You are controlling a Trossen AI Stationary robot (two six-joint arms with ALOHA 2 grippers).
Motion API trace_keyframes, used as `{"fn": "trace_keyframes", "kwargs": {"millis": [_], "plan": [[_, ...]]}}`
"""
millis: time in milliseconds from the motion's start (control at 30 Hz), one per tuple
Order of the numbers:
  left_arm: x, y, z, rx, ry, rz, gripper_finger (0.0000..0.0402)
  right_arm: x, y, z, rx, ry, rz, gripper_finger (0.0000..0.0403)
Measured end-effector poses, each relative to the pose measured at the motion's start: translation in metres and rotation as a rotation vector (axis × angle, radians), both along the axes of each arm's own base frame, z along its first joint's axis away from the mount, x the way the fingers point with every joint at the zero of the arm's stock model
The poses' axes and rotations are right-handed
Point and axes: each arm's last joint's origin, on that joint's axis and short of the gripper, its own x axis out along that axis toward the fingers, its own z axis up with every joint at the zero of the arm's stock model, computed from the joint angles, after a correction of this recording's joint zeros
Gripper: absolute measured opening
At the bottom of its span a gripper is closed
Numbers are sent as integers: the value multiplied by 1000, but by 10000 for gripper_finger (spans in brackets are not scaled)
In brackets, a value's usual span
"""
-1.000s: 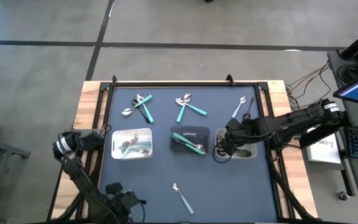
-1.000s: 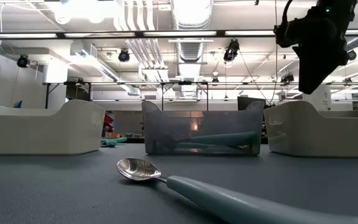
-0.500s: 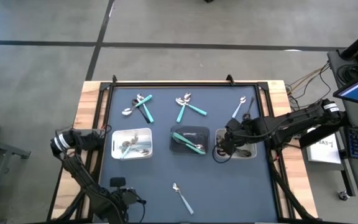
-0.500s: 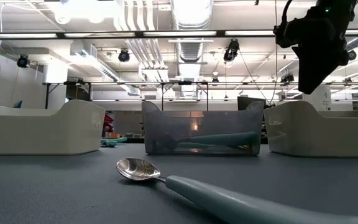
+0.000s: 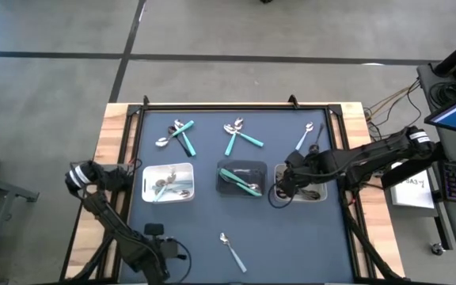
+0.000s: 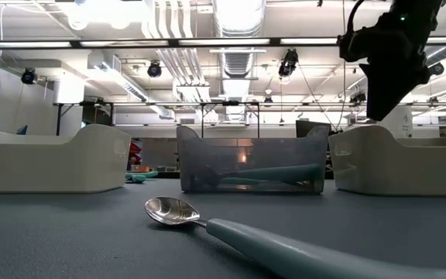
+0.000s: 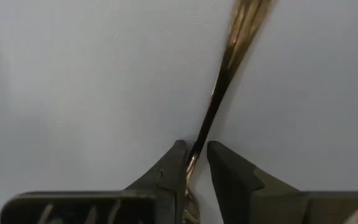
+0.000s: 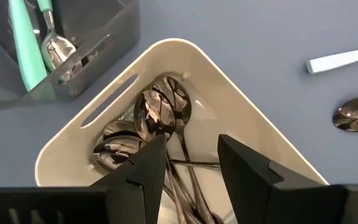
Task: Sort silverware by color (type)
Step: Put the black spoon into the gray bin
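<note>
My right gripper (image 8: 190, 158) hangs with fingers partly open over the white tray (image 8: 263, 134) right of centre in the high view, above the silver spoons (image 8: 160, 115) piled in it, touching none. Just beside it stands the dark tray (image 5: 241, 179) holding teal-handled pieces (image 5: 240, 182). My left gripper (image 7: 194, 163) is closing on a thin shiny utensil (image 7: 225, 68) at the lower left edge. Loose silverware (image 5: 179, 134) lies along the mat's upper part; one teal-handled spoon (image 6: 285, 246) sits alone near the bottom edge, open mat around it.
</note>
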Motion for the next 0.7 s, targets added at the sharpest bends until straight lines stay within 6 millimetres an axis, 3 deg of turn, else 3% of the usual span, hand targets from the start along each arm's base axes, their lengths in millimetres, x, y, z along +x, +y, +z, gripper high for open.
{"fn": "trace_keyframes", "kwargs": {"millis": [167,433,700], "plan": [[6,-1,0,-52,-12,82,9,3,1,-3,7,3,-30,132],[9,-1,11,-42,-18,227,2,5,2,-2,30,-32,-42,128],[21,-2,47,-125,-343,353,1,23,6,20,67,-219,-21,128]]}}
